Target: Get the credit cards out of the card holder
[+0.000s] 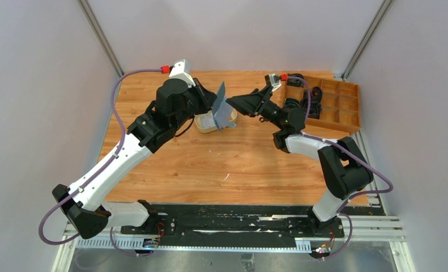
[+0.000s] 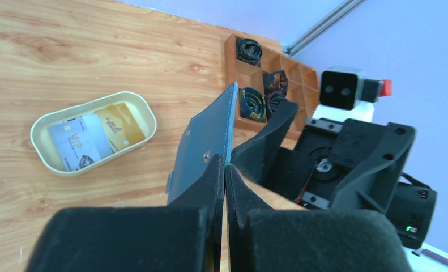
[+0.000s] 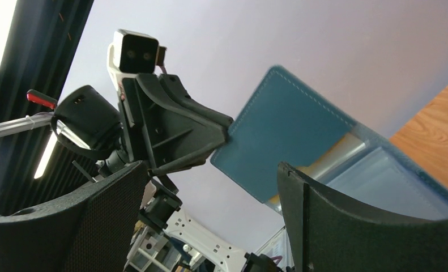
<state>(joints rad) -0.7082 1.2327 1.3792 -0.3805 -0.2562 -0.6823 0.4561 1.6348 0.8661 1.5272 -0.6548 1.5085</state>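
Left claw [image 2: 225, 165] is pinched fully shut on the lower edge of the card holder [image 2: 207, 139], holding it up off the table [image 1: 210, 164] over the far middle. In the top view the holder hangs over the cream oval tray [image 1: 201, 128] and hides part of it, and the arm hides the grip itself. The right claw [image 3: 210, 170] is spread wide and holds nothing. Its fingers [image 3: 335, 226] reach toward the holder's open side, and whether one touches cannot be told. The holder stands on edge and open. From the left wrist its blue outer flap runs lengthwise up and away from the claw toward the wooden compartment box [image 2: 231, 54], thin edge to the camera. From the right wrist the paler inner pockets face the right claw, with their lower part cut off by the near finger. A yellowish strip shows at the fold, but whether it is a card is not clear. The tray sits on the table to the left of the holder and has two credit cards [image 2: 77, 141] lying flat side by side, one pale and one yellow. Several of the box's compartments hold dark coiled items [image 2: 248, 50] too small to name.
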